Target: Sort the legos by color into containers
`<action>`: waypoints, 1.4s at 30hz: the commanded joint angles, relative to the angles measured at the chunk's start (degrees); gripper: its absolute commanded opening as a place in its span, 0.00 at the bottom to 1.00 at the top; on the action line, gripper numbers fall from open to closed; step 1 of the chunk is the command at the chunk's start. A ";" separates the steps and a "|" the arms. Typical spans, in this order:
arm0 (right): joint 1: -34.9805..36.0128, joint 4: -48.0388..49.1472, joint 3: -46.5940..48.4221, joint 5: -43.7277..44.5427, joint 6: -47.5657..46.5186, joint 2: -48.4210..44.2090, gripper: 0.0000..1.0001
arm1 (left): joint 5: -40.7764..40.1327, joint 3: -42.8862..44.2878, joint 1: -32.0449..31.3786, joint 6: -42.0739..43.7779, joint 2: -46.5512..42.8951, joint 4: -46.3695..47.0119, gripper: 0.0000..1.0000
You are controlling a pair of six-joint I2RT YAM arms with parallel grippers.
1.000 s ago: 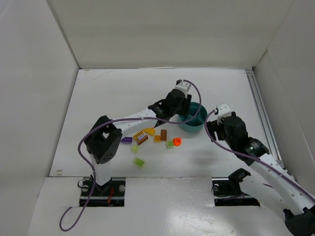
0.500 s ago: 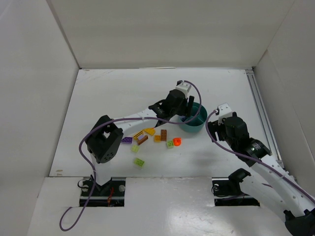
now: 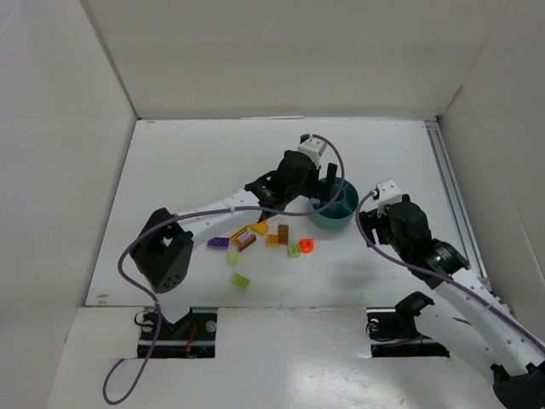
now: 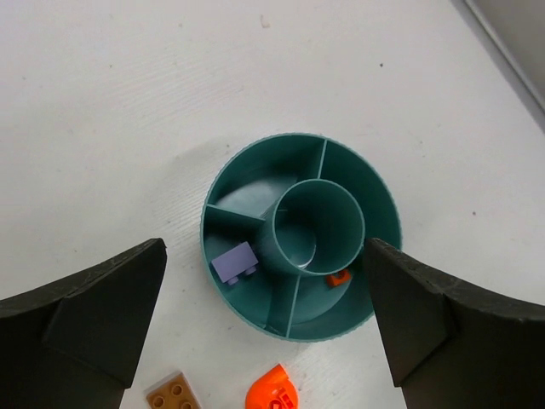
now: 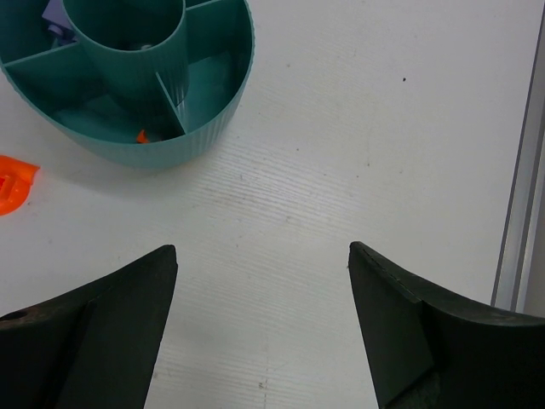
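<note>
Round teal plastic divided bowl [image 4: 358, 183] sits between the spread, empty jaws of the left gripper [image 4: 264, 247]. It lies ahead-left of the right gripper [image 5: 262, 251], which is also spread. Inside the bowl, a small purple studded brick [image 4: 235, 262] lies nearer the left finger and a tinier orange brick [image 4: 338, 277] nearer the right.

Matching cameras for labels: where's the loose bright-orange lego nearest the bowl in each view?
Top external: bright-orange lego just below-left of the teal bowl.
Left wrist: bottom edge, under the bowl.
Right wrist: left edge, cut off, below-left of the bowl.
Shared landmark: the teal bowl.
</note>
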 commanded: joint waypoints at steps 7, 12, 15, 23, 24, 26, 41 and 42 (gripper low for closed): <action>-0.38 -5.30 4.84 4.04 3.40 -2.12 0.94 | 0.48 -1.96 -5.84 1.64 -8.05 -2.85 1.00; -0.38 -9.97 6.16 8.17 8.58 -2.83 1.00 | -1.71 -3.63 -8.40 0.24 -9.81 -4.69 1.00; -0.38 -12.87 6.87 10.19 11.57 -3.36 1.00 | -3.64 -4.52 -10.86 -0.46 -10.60 -4.70 1.00; -0.38 -19.72 8.45 16.00 20.01 -5.02 1.00 | -6.90 -6.19 -14.91 -2.57 -12.98 -5.84 1.00; -0.38 -20.34 8.45 17.05 20.89 -5.64 1.00 | -6.90 -6.19 -14.91 -3.27 -13.50 -5.84 1.00; -0.38 -20.96 8.45 17.67 21.51 -6.52 1.00 | -6.90 -6.80 -15.44 -3.28 -13.50 -5.84 1.00; -0.38 -16.13 7.40 11.00 14.93 -5.48 1.00 | -16.38 -4.52 -15.96 -6.70 -13.51 -7.16 1.00; -0.38 -15.34 7.40 10.99 14.92 -5.47 1.00 | -16.39 -3.82 -15.96 -6.10 -12.90 -7.16 1.00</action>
